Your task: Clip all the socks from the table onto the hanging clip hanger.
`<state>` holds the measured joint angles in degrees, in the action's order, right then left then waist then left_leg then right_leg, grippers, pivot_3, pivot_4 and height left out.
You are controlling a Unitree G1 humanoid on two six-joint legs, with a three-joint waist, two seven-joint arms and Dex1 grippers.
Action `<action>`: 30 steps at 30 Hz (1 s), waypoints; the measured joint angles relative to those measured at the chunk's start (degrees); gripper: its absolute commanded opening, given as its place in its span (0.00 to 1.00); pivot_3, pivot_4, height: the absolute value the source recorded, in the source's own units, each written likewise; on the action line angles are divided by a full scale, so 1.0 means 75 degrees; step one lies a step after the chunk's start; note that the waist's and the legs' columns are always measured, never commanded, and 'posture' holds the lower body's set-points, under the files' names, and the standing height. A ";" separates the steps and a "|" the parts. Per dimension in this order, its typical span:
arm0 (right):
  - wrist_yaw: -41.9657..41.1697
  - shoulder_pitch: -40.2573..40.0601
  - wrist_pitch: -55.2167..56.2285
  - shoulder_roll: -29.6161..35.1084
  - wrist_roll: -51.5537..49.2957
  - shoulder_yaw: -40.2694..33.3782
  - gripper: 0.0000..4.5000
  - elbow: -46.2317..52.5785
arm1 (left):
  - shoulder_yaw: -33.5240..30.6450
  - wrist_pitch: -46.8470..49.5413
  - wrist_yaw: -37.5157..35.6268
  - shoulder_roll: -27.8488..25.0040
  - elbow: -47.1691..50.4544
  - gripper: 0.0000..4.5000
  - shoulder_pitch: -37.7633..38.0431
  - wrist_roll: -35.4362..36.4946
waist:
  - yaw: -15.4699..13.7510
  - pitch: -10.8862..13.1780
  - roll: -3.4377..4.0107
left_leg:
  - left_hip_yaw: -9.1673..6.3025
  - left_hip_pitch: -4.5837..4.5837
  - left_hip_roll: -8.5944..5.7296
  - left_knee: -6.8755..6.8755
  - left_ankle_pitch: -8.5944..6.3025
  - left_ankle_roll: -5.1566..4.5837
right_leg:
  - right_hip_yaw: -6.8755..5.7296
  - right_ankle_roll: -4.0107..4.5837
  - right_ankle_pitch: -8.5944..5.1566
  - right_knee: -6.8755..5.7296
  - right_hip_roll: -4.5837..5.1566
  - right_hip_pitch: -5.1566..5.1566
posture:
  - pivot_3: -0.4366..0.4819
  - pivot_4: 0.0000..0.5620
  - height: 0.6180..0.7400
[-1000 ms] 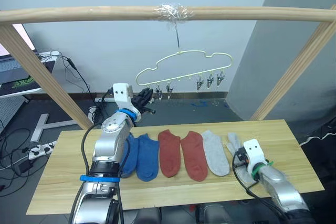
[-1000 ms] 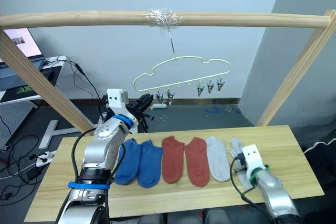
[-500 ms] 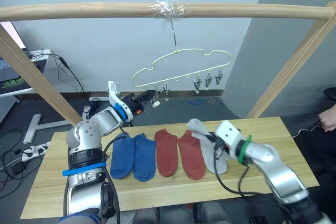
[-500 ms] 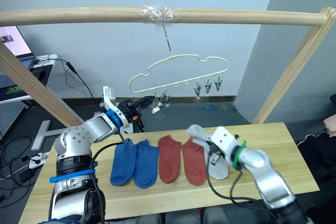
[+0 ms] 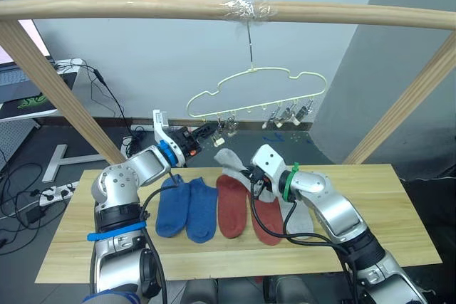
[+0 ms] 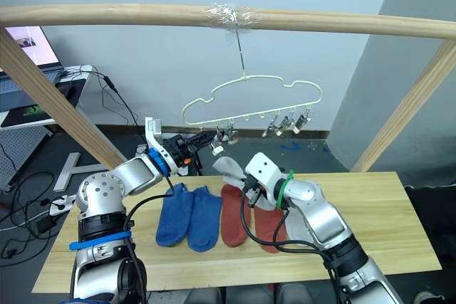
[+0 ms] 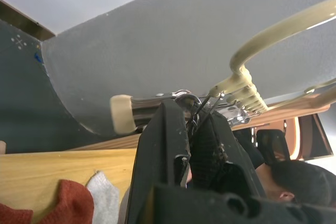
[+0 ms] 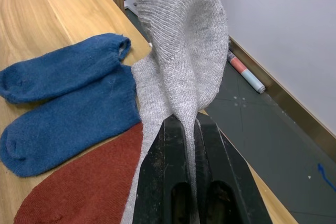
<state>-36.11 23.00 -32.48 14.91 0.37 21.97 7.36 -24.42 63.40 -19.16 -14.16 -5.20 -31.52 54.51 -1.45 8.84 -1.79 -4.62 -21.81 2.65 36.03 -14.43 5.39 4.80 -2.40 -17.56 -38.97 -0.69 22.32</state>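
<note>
Right wrist view: the right tool [image 8: 190, 129] has its fingers closed on a light grey sock [image 8: 181, 66], whose cuff stands above the fingertips while the rest drapes down beside them; the two blue socks [image 8: 68, 103] lie flat on the bench [image 8: 31, 19]. Left wrist view: the left tool [image 7: 191, 129] is pinched on a grey metal clip [image 7: 181, 100] of the clip hanger [image 7: 273, 35]. Head views: the left forearm reaches toward 1 o'clock to the hanger's lower left end; the right forearm angles toward 10 o'clock, raising the grey sock above the two red socks [image 5: 246, 208], just below the clip row. A second grey sock [image 5: 296, 211] lies partly hidden under the right arm. The bench's right end lies bare toward 3 o'clock.
</note>
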 measured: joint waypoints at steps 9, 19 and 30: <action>0.0002 0.0093 -0.0391 -0.0065 -0.0230 -0.0073 0.01 0.0325 | 0.0023 0.0022 0.0003 -0.0053 0.0068 0.03 0.0062 0.0121 | 0.0001 0.0008 0.0004 | -0.0017 -0.0008 0.0001 -0.0001 -0.0001 -0.0001 | -0.0022 0.0000 0.0000 0.0001 0.0001 0.0000 | 0.65 0.27 1.00; 0.0020 0.0093 -0.0599 -0.0067 -0.0249 -0.0072 0.01 0.0549 | 0.0068 0.0051 0.0000 -0.0110 0.0070 0.03 0.0075 0.0196 | 0.0004 0.0034 0.0021 | -0.0045 -0.0013 0.0002 -0.0001 -0.0002 -0.0004 | -0.0052 0.0000 0.0000 0.0000 0.0002 -0.0004 | 0.65 0.28 1.00; 0.0173 0.0267 -0.0686 -0.0250 -0.0244 -0.0066 0.01 0.0568 | 0.0179 0.0126 0.0002 -0.0100 0.0212 0.03 0.0135 0.0243 | 0.0007 0.0054 0.0043 | -0.0079 -0.0023 0.0004 -0.0003 0.0004 0.0006 | -0.0087 0.0001 0.0000 -0.0001 0.0002 -0.0007 | 0.65 0.28 1.00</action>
<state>-34.82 25.01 -37.63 13.04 -1.46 21.48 11.62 -23.07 64.34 -19.14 -14.91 -3.62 -30.51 56.32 -1.39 9.25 -1.47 -5.21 -21.98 2.68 36.01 -14.41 5.44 4.15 -2.40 -17.57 -38.97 -0.67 22.28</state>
